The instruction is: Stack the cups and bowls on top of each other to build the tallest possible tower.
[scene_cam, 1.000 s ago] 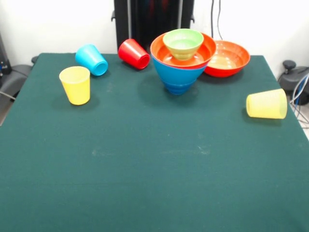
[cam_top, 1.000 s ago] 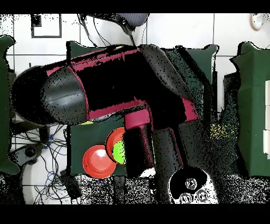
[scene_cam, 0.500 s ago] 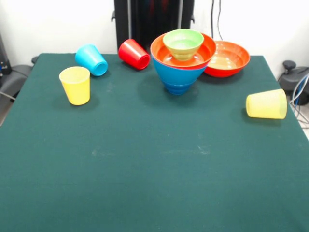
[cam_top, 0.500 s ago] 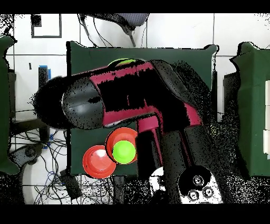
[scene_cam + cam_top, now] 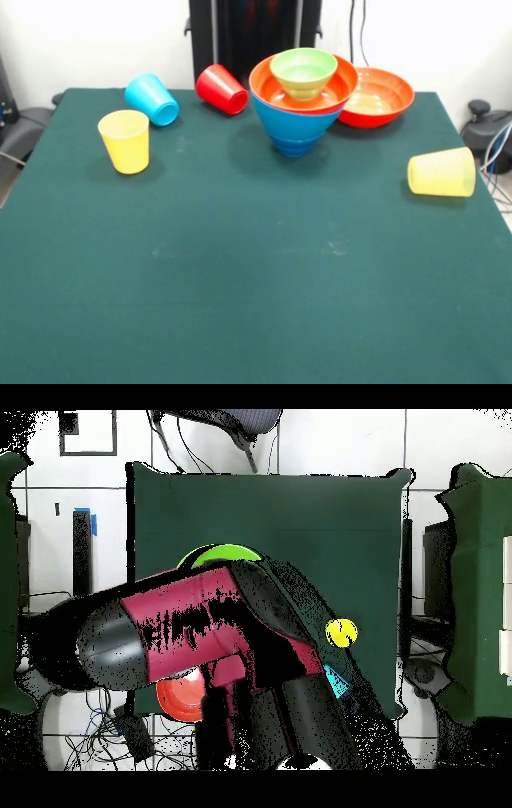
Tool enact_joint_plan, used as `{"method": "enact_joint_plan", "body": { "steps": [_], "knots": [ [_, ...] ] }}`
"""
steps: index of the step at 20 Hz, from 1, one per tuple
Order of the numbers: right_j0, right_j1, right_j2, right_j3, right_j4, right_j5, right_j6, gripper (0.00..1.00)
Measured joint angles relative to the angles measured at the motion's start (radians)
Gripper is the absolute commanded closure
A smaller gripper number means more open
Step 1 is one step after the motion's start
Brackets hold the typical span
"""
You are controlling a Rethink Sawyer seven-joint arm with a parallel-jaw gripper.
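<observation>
Swinging round toward its base, the red and black arm [image 5: 180, 634] now uncovers much of the green table [image 5: 256, 272] in the overhead view; in the front view nothing has shifted. The gripper shows in neither view, so I cannot tell whether it is open, closed or carrying something.

A big green bowl [image 5: 222, 553] peeks out at the arm's far edge. It may be held, but that is unclear.

The tower [image 5: 298, 104] so far is a blue bowl, an orange-red one and a small green bowl [image 5: 303, 72], nested. It stands just beside the loose orange-red bowl [image 5: 376, 98].

Building looks early. The red cup [image 5: 222, 89], light blue cup [image 5: 152, 99], yellow cup [image 5: 125, 141] and ribbed pale yellow cup [image 5: 442, 172] are all unstacked. The next move probably calls for adding a bowl, centred over the tower.

No readable writing or brand is visible.
</observation>
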Motion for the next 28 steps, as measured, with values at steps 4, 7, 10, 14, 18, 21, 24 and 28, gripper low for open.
{"method": "enact_joint_plan", "body": {
  "steps": [4,7,10,14,18,21,24,28],
  "knots": [
    [0.041,0.026,-0.020,0.021,-0.064,-0.052,0.000,1.00],
    [0.057,0.049,-0.036,0.034,-0.104,-0.094,0.000,1.00],
    [0.065,0.062,-0.049,0.043,-0.124,-0.115,0.000,1.00],
    [0.075,0.089,-0.077,0.050,-0.163,-0.147,0.000,1.00],
    [0.076,0.127,-0.121,0.059,-0.202,-0.201,0.000,1.00],
    [0.079,0.153,-0.150,0.062,-0.223,-0.234,0.003,1.00],
    [0.085,0.175,-0.171,0.063,-0.240,-0.258,0.007,1.00],
    [0.099,0.209,-0.205,0.065,-0.267,-0.286,0.010,1.00]
  ]
}}
